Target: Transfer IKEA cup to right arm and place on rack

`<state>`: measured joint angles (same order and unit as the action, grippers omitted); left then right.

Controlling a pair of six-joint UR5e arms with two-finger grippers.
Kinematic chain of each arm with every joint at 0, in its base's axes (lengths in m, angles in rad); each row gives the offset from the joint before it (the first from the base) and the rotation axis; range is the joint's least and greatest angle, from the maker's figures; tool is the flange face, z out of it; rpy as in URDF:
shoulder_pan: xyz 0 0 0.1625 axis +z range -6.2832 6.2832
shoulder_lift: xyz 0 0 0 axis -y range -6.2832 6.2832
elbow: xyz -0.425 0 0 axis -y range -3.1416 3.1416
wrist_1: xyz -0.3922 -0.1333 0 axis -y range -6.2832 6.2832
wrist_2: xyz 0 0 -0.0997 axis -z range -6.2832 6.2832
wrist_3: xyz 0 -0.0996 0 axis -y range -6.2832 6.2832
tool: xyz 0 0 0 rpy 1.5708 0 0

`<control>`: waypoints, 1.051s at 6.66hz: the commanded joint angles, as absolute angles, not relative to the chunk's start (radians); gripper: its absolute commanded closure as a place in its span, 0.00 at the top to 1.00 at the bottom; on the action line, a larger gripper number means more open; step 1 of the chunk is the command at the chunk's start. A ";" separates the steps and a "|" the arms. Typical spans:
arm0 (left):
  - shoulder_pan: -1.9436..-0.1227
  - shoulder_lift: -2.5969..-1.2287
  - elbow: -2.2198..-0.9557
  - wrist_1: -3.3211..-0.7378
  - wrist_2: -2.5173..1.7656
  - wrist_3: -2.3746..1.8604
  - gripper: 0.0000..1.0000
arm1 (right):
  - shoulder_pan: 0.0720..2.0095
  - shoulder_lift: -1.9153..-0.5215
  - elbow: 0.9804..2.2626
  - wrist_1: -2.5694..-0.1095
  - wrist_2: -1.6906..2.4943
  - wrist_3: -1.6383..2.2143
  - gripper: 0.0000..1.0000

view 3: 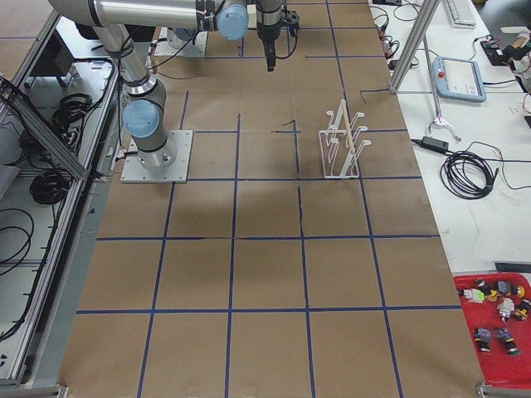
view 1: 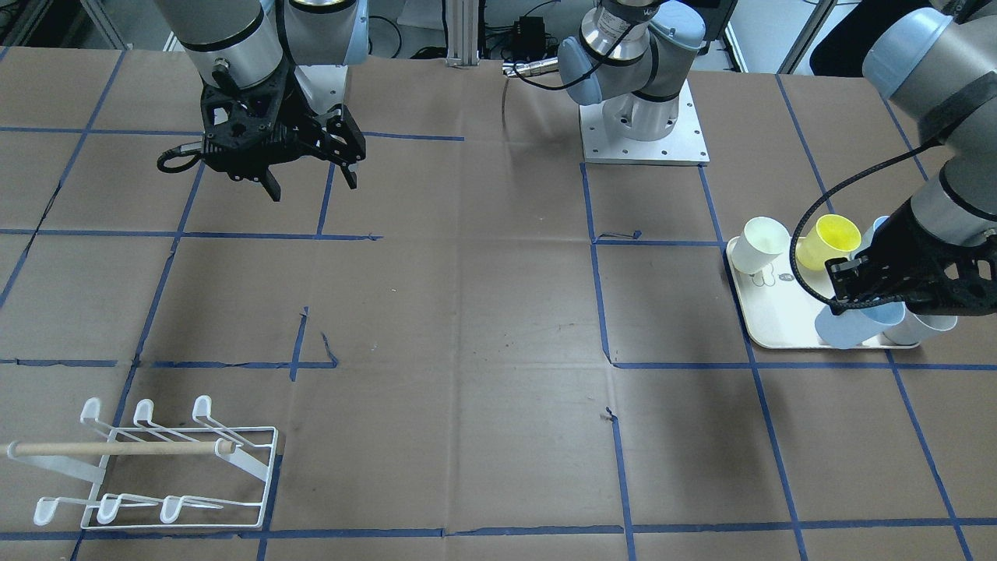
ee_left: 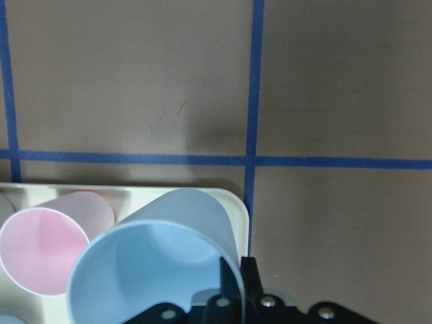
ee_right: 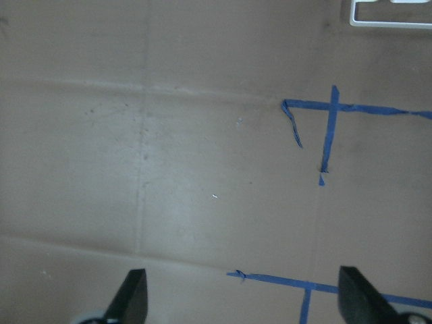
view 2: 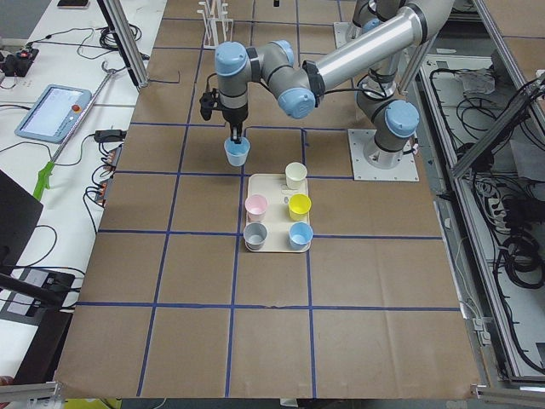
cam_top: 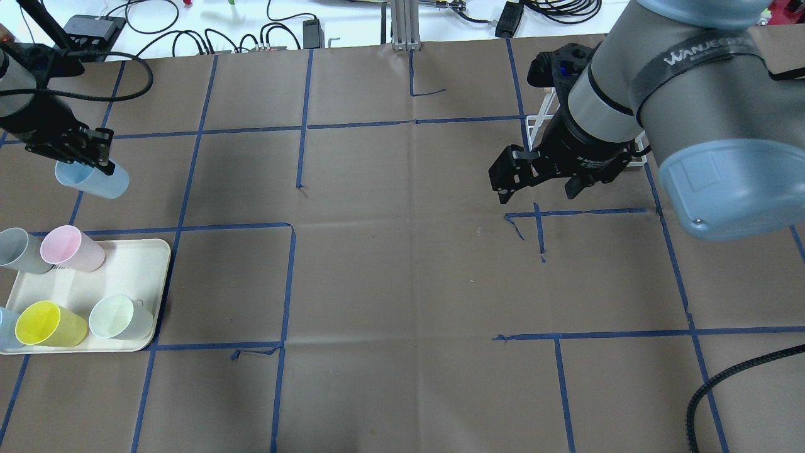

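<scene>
My left gripper [cam_top: 94, 160] is shut on the rim of a light blue IKEA cup [cam_top: 94, 180] and holds it tilted above the table, just beyond the cream tray [cam_top: 141, 267]. The cup fills the lower left wrist view [ee_left: 155, 260], with one finger inside its wall. In the front view the cup [view 1: 857, 325] hangs over the tray's edge. The right arm's gripper [cam_top: 538, 187] is open and empty above the table's right half; its fingers [ee_right: 135, 300] frame bare paper. The white wire rack [view 1: 156, 467] stands at the far right, partly hidden behind the right arm in the overhead view [cam_top: 536, 123].
The tray holds a pink cup [cam_top: 72, 248], a grey cup [cam_top: 22, 250], a yellow cup [cam_top: 50, 324], a pale white cup [cam_top: 119, 318] and another blue one at the view's edge. Brown paper with blue tape lines [cam_top: 352, 126] covers the table.
</scene>
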<state>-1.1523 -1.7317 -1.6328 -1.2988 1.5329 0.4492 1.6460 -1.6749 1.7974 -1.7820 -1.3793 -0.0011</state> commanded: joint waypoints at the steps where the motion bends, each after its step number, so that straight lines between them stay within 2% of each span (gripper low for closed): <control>1: -1.218 -1.724 -1.578 -1.270 1.453 0.454 0.00 | 1.646 -1.672 1.824 -1.964 -1.225 0.134 0.99; 4: -1.226 -1.703 -1.644 -1.062 1.124 0.514 0.00 | 1.647 -1.658 2.013 -2.486 -1.079 0.400 0.99; 5: -1.226 -1.694 -1.693 -0.975 1.055 0.534 0.00 | 1.647 -1.617 2.066 -2.682 -1.034 0.470 0.99; 7: -1.226 -1.675 -1.870 -0.651 0.871 0.554 0.00 | 1.654 -1.457 2.083 -3.145 -0.989 0.761 0.99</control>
<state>-1.2255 -1.6849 -1.7717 -0.8276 0.9706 0.5419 1.6508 -1.5452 2.0709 -2.8817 -1.0078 0.5919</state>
